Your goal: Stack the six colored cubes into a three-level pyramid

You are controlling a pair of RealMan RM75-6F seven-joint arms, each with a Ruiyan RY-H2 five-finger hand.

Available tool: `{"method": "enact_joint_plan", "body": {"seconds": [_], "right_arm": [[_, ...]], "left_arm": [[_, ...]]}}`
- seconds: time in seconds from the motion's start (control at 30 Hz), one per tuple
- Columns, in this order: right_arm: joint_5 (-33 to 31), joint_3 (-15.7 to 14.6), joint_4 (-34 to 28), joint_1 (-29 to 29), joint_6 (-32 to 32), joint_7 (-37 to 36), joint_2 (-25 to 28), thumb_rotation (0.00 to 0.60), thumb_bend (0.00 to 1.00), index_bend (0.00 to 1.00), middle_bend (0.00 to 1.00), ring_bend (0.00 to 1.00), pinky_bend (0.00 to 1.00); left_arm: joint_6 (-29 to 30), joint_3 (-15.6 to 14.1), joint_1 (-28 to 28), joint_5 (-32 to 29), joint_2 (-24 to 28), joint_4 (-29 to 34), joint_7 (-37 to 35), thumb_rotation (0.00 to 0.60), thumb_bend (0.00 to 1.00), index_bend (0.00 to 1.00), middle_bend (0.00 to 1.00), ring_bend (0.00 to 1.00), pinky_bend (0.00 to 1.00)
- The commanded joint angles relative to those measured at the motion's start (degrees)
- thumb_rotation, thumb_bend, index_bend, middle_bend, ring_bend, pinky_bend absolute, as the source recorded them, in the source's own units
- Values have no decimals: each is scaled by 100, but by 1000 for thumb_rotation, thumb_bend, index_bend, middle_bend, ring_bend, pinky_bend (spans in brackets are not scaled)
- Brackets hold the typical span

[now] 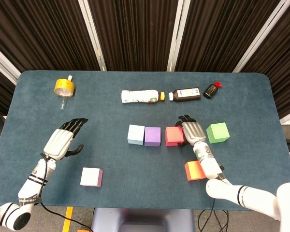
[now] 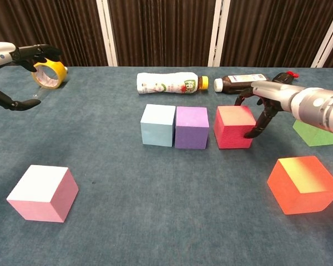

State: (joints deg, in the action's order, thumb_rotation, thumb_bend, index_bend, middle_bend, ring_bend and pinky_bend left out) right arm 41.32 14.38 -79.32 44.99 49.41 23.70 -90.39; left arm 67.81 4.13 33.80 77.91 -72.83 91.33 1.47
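Note:
Three cubes stand in a row mid-table: light blue (image 1: 136,134) and purple (image 1: 152,136) touching, red (image 1: 174,136) a small gap to their right. My right hand (image 1: 193,131) presses against the red cube's (image 2: 233,127) right side, fingers spread over its far edge. The green cube (image 1: 217,132) sits just right of that hand. An orange cube (image 1: 194,170) lies nearer the front, partly behind my right forearm. The pink cube (image 1: 91,177) is at the front left. My left hand (image 1: 63,140) hovers open above the table's left part, holding nothing.
A yellow tape roll (image 1: 64,87) lies at the back left. A white bottle (image 1: 140,96), a brown bottle (image 1: 186,94) and a small dark bottle (image 1: 211,90) lie along the back, behind the cube row.

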Motion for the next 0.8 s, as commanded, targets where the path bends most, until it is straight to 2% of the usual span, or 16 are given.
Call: {"method": "enact_joint_plan", "body": {"seconds": [0.03, 0.27, 0.8], "right_arm": [[-210, 29, -81, 107, 107, 160, -88, 600, 261, 559, 214, 111, 266], [-596, 97, -59, 338, 274, 451, -295, 600, 262, 555, 214, 111, 266], [-1141, 176, 231, 786, 218, 822, -544, 600, 261, 553, 214, 111, 266]], "left_arm": [[3, 9, -30, 66, 9, -26, -64, 600, 368, 44, 75, 79, 177], [9, 39, -106, 184, 24, -115, -271, 600, 367, 42, 72, 77, 176], [-103, 98, -176, 277, 5, -282, -469, 600, 368, 32, 69, 76, 176]]}}
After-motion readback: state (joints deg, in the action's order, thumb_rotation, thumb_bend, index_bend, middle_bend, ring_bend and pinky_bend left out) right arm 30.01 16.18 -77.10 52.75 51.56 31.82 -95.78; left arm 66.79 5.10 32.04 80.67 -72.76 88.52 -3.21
